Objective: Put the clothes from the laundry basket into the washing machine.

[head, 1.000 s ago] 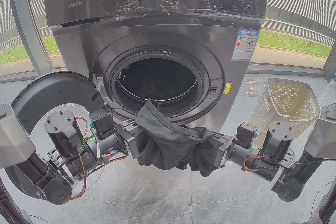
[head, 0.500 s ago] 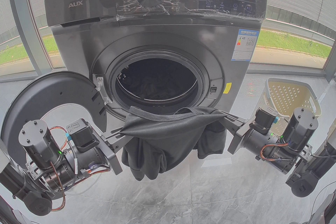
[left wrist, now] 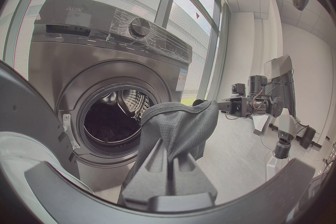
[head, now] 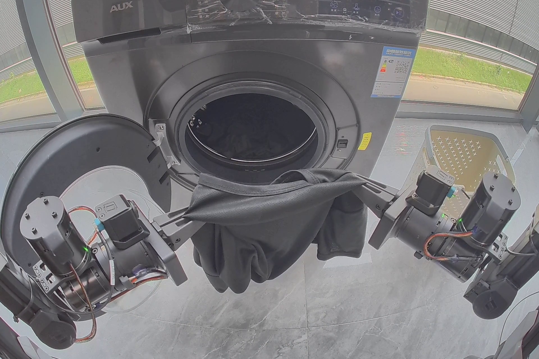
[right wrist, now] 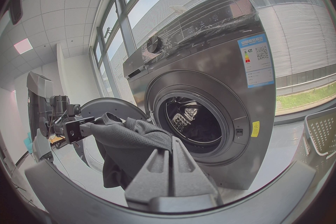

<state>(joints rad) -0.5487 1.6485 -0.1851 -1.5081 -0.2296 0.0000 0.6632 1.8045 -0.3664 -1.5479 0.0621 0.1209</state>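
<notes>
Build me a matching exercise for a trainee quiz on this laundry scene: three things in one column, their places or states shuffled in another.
Things
1. garment
2. washer door
3. laundry basket

States
a. swung open, on the robot's left
b. on the floor, right of the machine
c. stretched between the left gripper and the right gripper

Pairs: 1-c, 2-a, 3-b

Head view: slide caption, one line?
Left gripper and right gripper hold a dark garment spread before the open washing machine.
</notes>
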